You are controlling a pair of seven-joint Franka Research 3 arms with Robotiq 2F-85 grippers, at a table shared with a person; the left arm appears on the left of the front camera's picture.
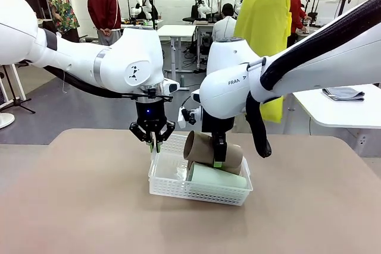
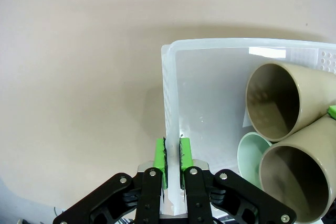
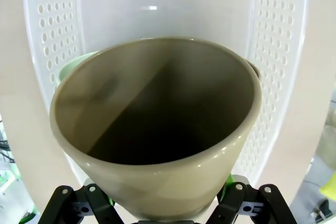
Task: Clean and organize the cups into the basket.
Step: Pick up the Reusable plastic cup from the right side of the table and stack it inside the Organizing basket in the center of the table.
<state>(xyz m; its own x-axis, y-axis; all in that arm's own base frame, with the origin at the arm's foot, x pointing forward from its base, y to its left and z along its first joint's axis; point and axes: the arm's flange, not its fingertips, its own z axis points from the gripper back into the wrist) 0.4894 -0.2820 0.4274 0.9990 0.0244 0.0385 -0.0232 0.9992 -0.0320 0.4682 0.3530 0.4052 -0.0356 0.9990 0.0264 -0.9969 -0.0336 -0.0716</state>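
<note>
A brown cup (image 1: 198,148) is held over the white basket (image 1: 199,190) at frame centre by the right tool (image 1: 218,162), spread wide around it, probably for lowering beside the green cup (image 1: 217,176). The basket's left rim is pinched by the fully closed left tool (image 2: 172,156), apparently to steady it. A second brown cup (image 2: 294,179) is revealed in the left wrist view; the front view partly hides it.

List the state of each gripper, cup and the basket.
left gripper: shut on the white basket's side wall.
right gripper: shut on a brown cup, held over the basket.
second brown cup: lying in basket.
mint green cup: lying in basket.
</note>
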